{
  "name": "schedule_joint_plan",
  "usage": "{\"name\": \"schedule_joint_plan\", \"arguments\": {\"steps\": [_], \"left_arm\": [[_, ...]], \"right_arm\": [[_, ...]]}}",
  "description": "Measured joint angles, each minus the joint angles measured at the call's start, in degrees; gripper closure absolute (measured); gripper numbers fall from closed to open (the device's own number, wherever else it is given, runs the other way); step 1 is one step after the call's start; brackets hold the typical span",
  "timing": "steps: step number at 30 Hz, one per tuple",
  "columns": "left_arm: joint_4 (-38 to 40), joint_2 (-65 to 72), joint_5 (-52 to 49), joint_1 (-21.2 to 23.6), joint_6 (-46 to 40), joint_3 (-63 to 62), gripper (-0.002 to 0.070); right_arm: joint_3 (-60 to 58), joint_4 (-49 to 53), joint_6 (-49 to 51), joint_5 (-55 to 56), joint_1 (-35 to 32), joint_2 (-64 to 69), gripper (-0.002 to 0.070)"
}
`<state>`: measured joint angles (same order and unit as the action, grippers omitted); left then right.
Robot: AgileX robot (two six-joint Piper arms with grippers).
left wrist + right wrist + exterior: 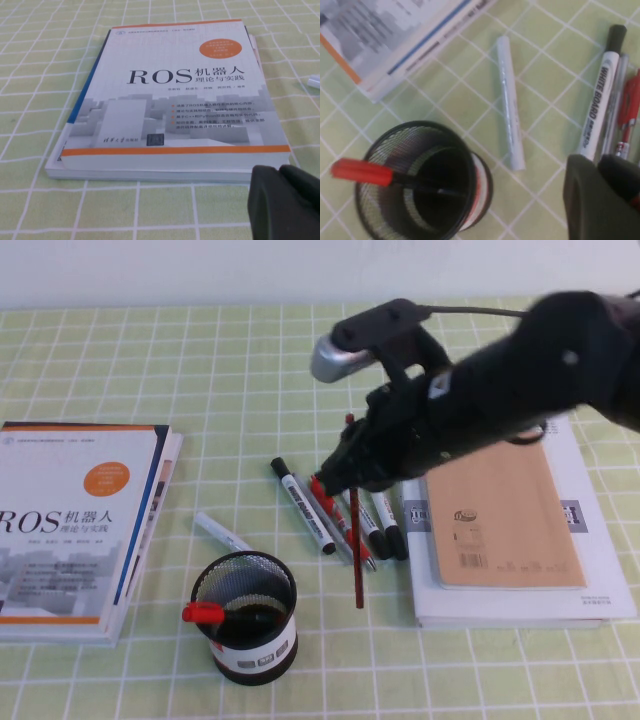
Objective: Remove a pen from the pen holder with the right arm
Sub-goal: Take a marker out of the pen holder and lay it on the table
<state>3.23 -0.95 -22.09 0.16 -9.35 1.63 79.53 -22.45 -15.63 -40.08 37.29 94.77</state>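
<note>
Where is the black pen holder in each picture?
High view: pen holder near the robot, left of the right gripper.
Left wrist view: not in it; left gripper hovers by the ROS book.
Right wrist view: pen holder beside the white pen.
Shared landmark: the ROS book, in all three.

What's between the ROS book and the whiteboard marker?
A white pen, clearest in the high view. Right gripper, shut on a red pen, hangs over the pen pile; left gripper is parked by the book.
</note>
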Motion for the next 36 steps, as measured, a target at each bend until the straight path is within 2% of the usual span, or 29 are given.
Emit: {"name": "schedule_joint_plan", "arguments": {"steps": [3, 12, 19, 23, 36], "left_arm": [[0.0, 0.0, 0.0, 0.0, 0.0, 0.0, 0.0681], [0.0, 0.0, 0.0, 0.0, 0.0, 0.0, 0.0681], [0.0, 0.0, 0.0, 0.0, 0.0, 0.0, 0.0681], [0.0, 0.0, 0.0, 0.0, 0.0, 0.0, 0.0681], [0.0, 0.0, 0.0, 0.0, 0.0, 0.0, 0.0681]], "right_arm": [[8.2, 3.65, 2.96, -4.83, -0.08, 5.46, 0.0678], [35.72, 6.29, 4.9, -16.69, -0.13, 24.71, 0.0678], [50.12, 6.87, 5.59, -23.76, -0.13, 36.68, 0.0678], [54.16, 6.68, 6.78, -23.22, -0.47, 40.22, 0.0678], [54.74, 5.74, 7.31, -17.09, -0.6, 44.32, 0.0682]]}}
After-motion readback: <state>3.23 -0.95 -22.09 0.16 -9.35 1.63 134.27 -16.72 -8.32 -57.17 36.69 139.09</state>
